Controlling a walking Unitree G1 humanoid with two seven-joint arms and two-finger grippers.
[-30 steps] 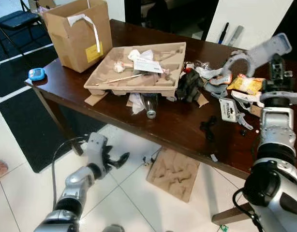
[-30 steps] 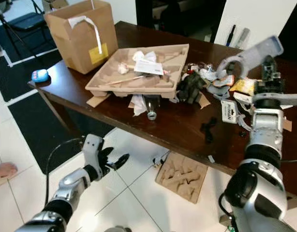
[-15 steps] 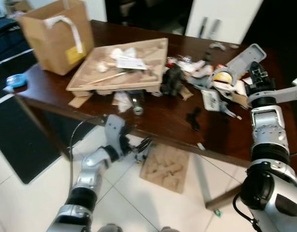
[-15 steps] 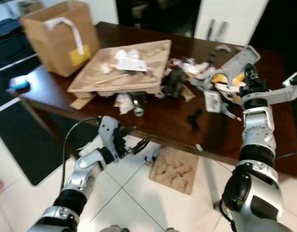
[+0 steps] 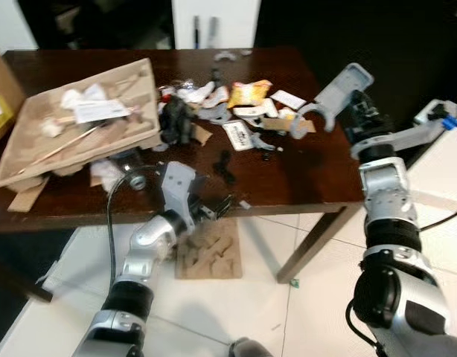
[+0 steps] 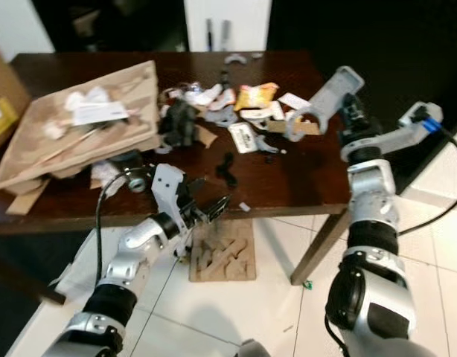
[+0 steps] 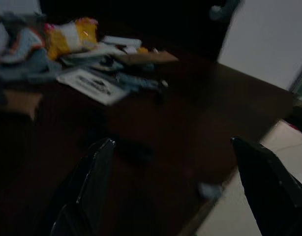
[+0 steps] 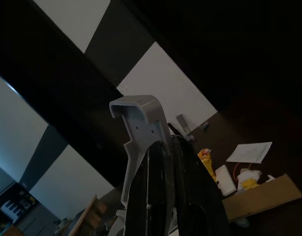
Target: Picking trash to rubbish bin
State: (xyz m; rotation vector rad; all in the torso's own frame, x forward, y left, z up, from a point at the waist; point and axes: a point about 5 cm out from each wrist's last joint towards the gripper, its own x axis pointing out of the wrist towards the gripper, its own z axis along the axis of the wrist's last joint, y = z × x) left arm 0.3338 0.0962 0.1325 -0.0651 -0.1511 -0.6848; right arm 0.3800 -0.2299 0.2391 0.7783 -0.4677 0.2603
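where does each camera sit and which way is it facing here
Left eye, right eye: on the head, looking forward and down at the table of trash; both silver arms show, left gripper by the near edge, right gripper raised holding a grey bracket.
Left wrist: looks along its open fingers across the dark tabletop.
Right wrist: looks along its fingers shut on the bracket.
Shared: the yellow packet shows in every view.
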